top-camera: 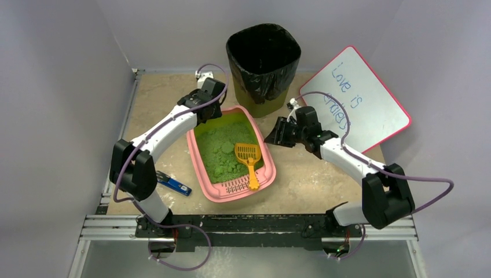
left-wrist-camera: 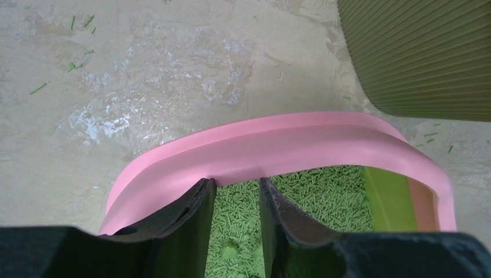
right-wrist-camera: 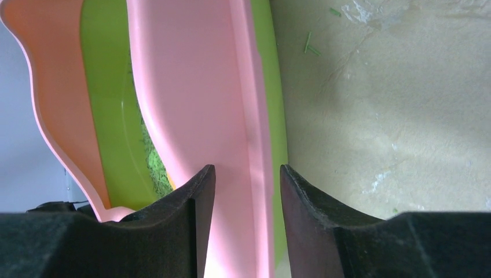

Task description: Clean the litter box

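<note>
The litter box (top-camera: 197, 157) is a shallow pink tray of green litter (top-camera: 223, 152) at mid-table, with an orange scoop (top-camera: 248, 156) lying in it near the slotted end. My left gripper (top-camera: 216, 113) is at the tray's far left corner. In the left wrist view its jaws (left-wrist-camera: 237, 182) stand a little apart over the litter (left-wrist-camera: 324, 191), tips against the pink rim (left-wrist-camera: 278, 142), nothing between them. My right gripper (top-camera: 271, 138) is at the tray's right side. In the right wrist view it (right-wrist-camera: 248, 169) straddles the pink rim (right-wrist-camera: 197, 87), with a gap beside the right finger (right-wrist-camera: 312, 208).
A tall olive bin (top-camera: 263, 63) lined with a black bag stands just behind the tray, and its ribbed wall (left-wrist-camera: 422, 52) shows close by in the left wrist view. A pink-framed whiteboard (top-camera: 359, 98) leans at the back right. A blue tool (top-camera: 173, 184) lies left of the tray.
</note>
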`<action>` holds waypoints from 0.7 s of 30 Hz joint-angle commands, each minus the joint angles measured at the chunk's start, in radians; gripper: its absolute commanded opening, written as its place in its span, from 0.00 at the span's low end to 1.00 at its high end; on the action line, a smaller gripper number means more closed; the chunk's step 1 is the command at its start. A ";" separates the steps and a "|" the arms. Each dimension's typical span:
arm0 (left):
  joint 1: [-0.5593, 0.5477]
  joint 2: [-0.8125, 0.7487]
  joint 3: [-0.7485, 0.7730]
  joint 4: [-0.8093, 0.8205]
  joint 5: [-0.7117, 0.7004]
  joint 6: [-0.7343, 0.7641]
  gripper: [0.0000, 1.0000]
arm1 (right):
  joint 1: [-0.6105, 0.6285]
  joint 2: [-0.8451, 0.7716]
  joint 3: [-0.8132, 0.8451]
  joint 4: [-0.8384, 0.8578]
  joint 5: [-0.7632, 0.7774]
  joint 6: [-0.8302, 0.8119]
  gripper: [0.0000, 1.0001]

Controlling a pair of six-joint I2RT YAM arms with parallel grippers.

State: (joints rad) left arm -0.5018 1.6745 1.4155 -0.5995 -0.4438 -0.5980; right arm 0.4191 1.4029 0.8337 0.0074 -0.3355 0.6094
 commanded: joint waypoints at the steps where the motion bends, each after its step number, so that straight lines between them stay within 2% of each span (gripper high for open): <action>1: 0.011 -0.005 0.042 -0.076 0.067 -0.011 0.35 | 0.007 -0.086 0.078 -0.135 0.074 0.002 0.47; 4: 0.011 -0.057 0.077 -0.099 0.074 -0.010 0.41 | 0.018 -0.135 0.119 -0.255 0.121 0.019 0.48; 9: 0.011 -0.160 0.090 -0.112 0.084 -0.011 0.58 | 0.031 -0.238 0.141 -0.371 0.164 0.058 0.49; 11: 0.011 -0.211 0.074 -0.111 0.087 -0.008 0.69 | 0.041 -0.262 0.167 -0.428 0.174 0.079 0.48; 17: 0.011 -0.383 -0.019 -0.103 0.045 0.008 0.77 | 0.105 -0.306 0.220 -0.534 0.223 0.131 0.47; 21: 0.011 -0.497 -0.109 -0.102 0.002 0.011 0.78 | 0.174 -0.297 0.238 -0.568 0.248 0.155 0.47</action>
State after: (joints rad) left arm -0.4976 1.2579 1.3804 -0.7124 -0.3897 -0.6056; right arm 0.5339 1.1103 1.0237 -0.4896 -0.1390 0.7177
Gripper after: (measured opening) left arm 0.772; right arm 0.470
